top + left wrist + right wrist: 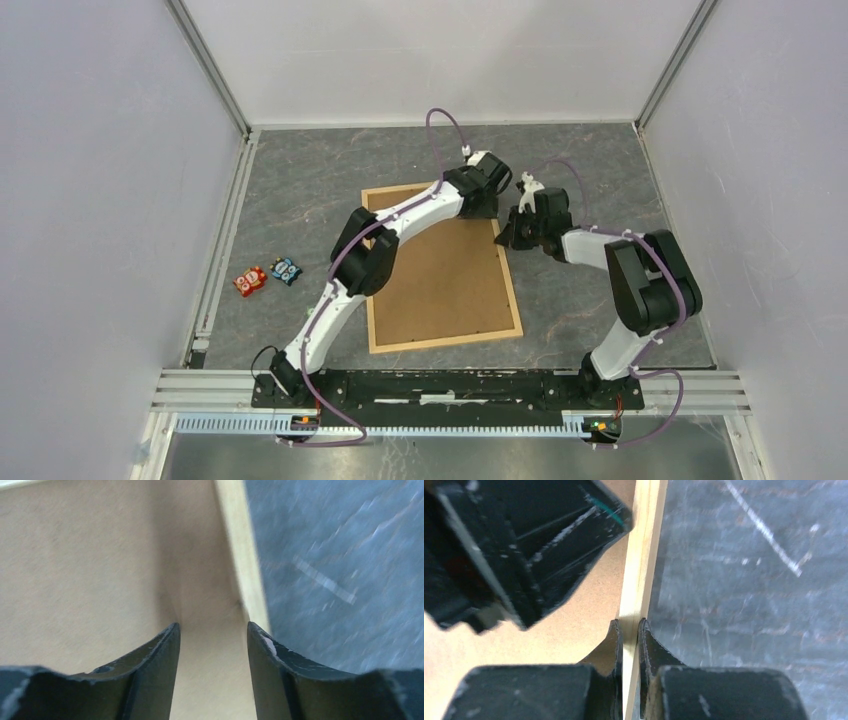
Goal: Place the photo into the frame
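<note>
The frame [445, 342] of thin light wooden strips is lying flat in the middle of the grey marbled counter [600, 170], with its long sides running away from the arm bases and a little turned; a brown backing board [450, 280] is filling the whole opening inside it, so only the board is showing there, and I cannot tell whether the photo is lying under it; both arms are reaching to the far right corner of the frame; the left arm [365, 250] is stretching diagonally over the board, and the left claw [213, 625] is pointing down at the board just inside the right strip; its two fingers [150, 675] are standing clearly apart and are gripping nothing, since only bare board is showing between them; the tip of one finger is sitting right beside the inner edge of the strip, but whether the tips are touching the board I cannot tell; the right arm [650, 280] is coming in from the right side, and the right claw [629, 622] is closed tightly on the right strip of the frame, near the same corner; one finger is pressing on the inner side, over the board, and the other on the outer side, over the counter, with the wood pinched between them; in the right wrist view the black body of the left claw is hanging just beside this grip, above the board; well to the left of the frame, a red toy and a blue toy are resting side by side on the counter, almost touching each other.
</note>
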You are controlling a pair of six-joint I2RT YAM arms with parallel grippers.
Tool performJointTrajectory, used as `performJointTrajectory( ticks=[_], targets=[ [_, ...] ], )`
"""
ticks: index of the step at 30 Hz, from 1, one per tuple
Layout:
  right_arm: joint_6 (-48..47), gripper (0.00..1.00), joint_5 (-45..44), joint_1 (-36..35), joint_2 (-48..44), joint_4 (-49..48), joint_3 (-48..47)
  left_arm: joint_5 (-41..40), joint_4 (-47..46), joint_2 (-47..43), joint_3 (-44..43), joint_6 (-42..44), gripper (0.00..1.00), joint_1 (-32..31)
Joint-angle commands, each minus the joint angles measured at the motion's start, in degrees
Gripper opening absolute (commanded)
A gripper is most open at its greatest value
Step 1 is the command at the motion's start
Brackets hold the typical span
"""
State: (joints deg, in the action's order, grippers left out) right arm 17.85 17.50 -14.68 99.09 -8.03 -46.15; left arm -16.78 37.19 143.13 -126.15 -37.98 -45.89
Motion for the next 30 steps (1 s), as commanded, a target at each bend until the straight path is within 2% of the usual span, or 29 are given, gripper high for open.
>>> performJointTrajectory(
  ticks=[1,6,10,12,14,16,20,26,30],
  targets=[
    [-0.5,0.00,-1.0,-1.5,-3.8,9.8,9.1,8.3,6.2,-13.0,10.8,6.6,0.64,1.6],
    [-1.6,0.00,-4.2,0.9,-11.3,14.6,13.1,14.0,4.4,-32.9,32.9,9.1,0.76,8.9],
    [-1.5,0.00,-7.0,0.9,-13.9,17.3,12.1,15.6,5.2,-43.0,48.6,10.3,0.77,17.8],
    [-1.8,0.05,-7.8,0.9,-13.6,19.3,10.1,16.0,5.3,-45.2,53.4,10.6,0.77,19.6],
    [-2.5,0.27,-8.9,0.9,-12.7,22.0,7.0,16.0,4.9,-44.9,55.7,10.7,0.77,19.9],
    [-4.3,0.36,-10.7,0.9,-11.2,26.0,2.3,14.7,7.3,-42.4,54.8,10.1,0.73,19.9],
    [-6.6,0.48,-15.0,0.7,-7.5,33.6,-8.2,13.2,10.3,-38.9,53.5,10.3,0.64,20.0],
    [-6.8,0.54,-24.0,-1.9,1.0,42.9,-23.4,13.1,8.9,-40.8,57.7,10.2,0.61,20.0],
    [-5.8,0.51,-29.1,-3.4,4.8,46.1,-29.3,16.0,7.3,-42.2,61.6,10.3,0.56,20.0]
  ],
)
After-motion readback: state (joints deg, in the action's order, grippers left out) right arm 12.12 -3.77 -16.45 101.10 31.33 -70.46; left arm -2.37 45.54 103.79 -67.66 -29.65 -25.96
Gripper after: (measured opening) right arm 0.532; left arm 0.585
